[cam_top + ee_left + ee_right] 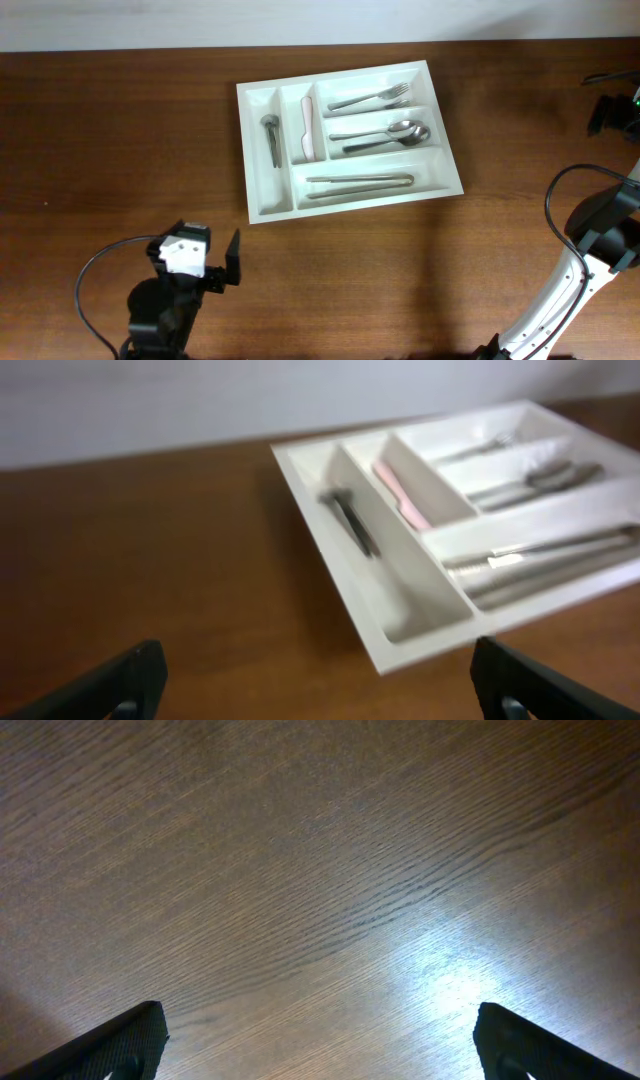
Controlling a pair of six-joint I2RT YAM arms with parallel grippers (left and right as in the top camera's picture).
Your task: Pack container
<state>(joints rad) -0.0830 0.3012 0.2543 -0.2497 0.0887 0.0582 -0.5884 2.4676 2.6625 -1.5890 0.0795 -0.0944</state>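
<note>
Scanning overhead: no writing legible. Container (275, 192) sits far-centre on table (100, 150), well apart from left gripper (197, 250) at near edge. Top long slot: two forks (370, 99); mid: spoons (385, 135); bottom: long metal pcs (358, 183). Narrow slots: dark-headed tool (270, 135), pink-white item (307, 128). Left wrist: container blurred, ahead-rt; left gripper spread wide, empty. Right wrist: bare wood w/ glare only; right gripper (320, 1050) spread wide, empty.

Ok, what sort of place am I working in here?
Probably a robot test bench rather than a kitchen: a wooden table, a plain white wall behind it, and one white cutlery tray set out on it.
</note>
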